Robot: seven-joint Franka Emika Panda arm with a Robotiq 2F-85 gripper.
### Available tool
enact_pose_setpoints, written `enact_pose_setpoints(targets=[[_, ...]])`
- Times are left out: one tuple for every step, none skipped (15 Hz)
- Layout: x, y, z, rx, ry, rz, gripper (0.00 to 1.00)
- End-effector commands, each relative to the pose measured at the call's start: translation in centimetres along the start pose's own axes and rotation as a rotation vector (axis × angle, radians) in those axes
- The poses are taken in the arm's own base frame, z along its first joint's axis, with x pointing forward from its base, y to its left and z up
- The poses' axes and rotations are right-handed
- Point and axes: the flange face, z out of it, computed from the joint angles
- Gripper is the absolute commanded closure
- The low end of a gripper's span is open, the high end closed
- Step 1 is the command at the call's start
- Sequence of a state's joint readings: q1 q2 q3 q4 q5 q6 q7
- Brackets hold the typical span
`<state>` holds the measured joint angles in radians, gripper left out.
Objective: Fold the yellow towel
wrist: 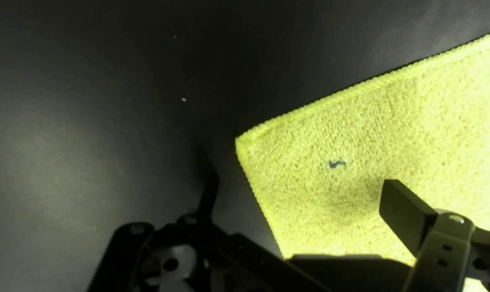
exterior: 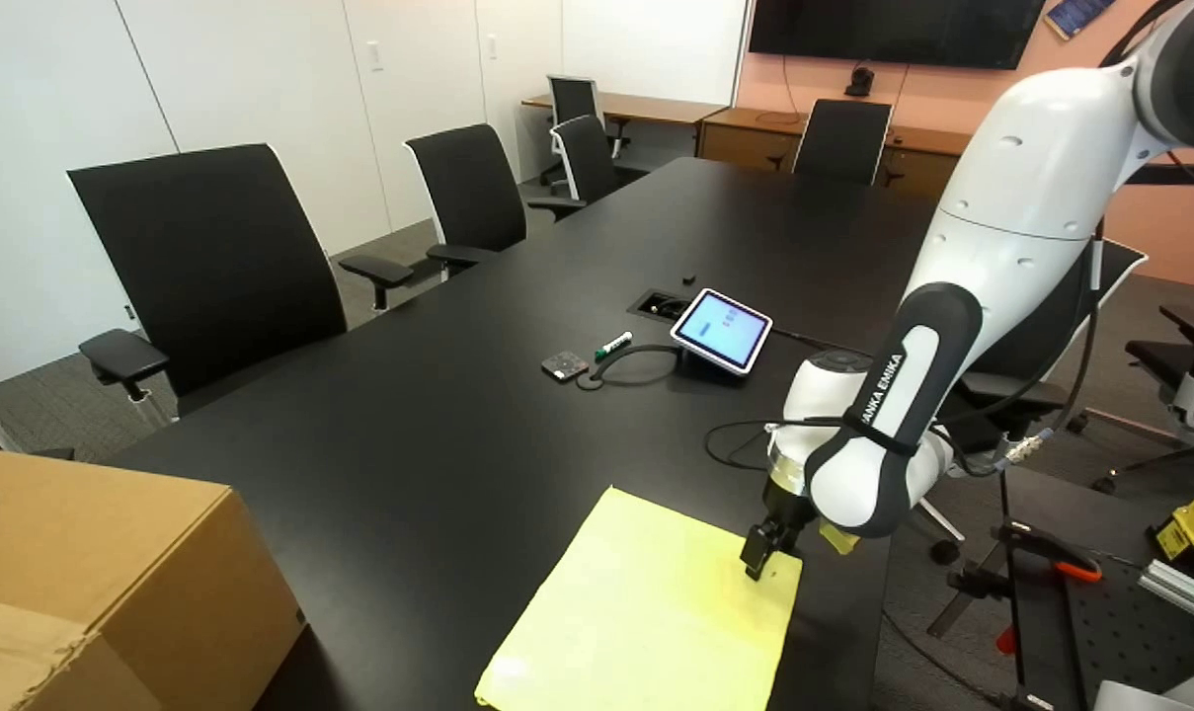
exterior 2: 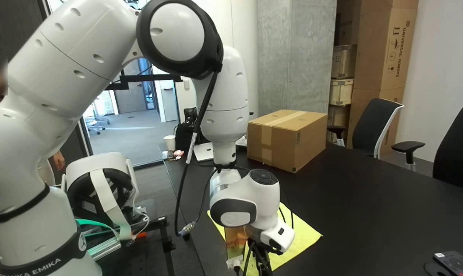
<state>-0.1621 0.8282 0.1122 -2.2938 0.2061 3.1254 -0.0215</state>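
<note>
The gripper (wrist: 303, 180), jaws spread and empty, straddles one corner of the yellow towel (exterior: 646, 612), which lies flat near a long edge of the desk (exterior: 409, 474). Apparently it's lining up a grasp; next: lower, pinch that corner, lift.

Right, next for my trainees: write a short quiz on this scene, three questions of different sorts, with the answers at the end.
1. True or false: the gripper is open.
2. Which of these is nearest the tablet? A) box B) marker C) television
3. Fill in: in the wrist view, the towel has a small dark mark near its ____.

Key: 1. True. 2. B. 3. Corner.
</note>
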Motion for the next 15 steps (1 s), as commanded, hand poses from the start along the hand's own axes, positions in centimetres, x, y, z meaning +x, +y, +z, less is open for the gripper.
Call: enact_pose_setpoints(targets=[[-0.2,-1.4,0.4,0.012,-0.017,-0.02,0.06],[-0.3,-1.6,0.5,0.006,-0.019,-0.027,0.26],[-0.4,-1.7,0.5,0.006,-0.024,-0.031,0.33],[-0.5,-1.8,0.5,0.001,-0.029,-0.035,0.41],[-0.5,-2.0,0.5,0.001,-0.033,-0.038,0.48],[-0.5,-2.3,0.3,0.001,-0.036,-0.04,0.57],[-0.5,-2.6,0.1,0.003,-0.041,-0.04,0.64],[-0.5,-2.8,-0.1,0.004,-0.044,-0.044,0.73],[-0.6,-3.1,-0.3,0.005,-0.051,-0.048,0.8],[-0.5,-3.3,-0.6,0.004,-0.057,-0.049,0.86],[-0.4,-3.5,-1.0,-0.005,-0.054,-0.051,0.95],[-0.2,-3.8,-1.5,-0.005,-0.058,-0.052,0.99],[-0.1,-4.0,-1.8,-0.004,-0.063,-0.051,1.0],[0.2,-4.4,-2.2,-0.009,-0.063,-0.05,1.0],[0.4,-4.8,-2.5,-0.011,-0.076,-0.051,1.0]])
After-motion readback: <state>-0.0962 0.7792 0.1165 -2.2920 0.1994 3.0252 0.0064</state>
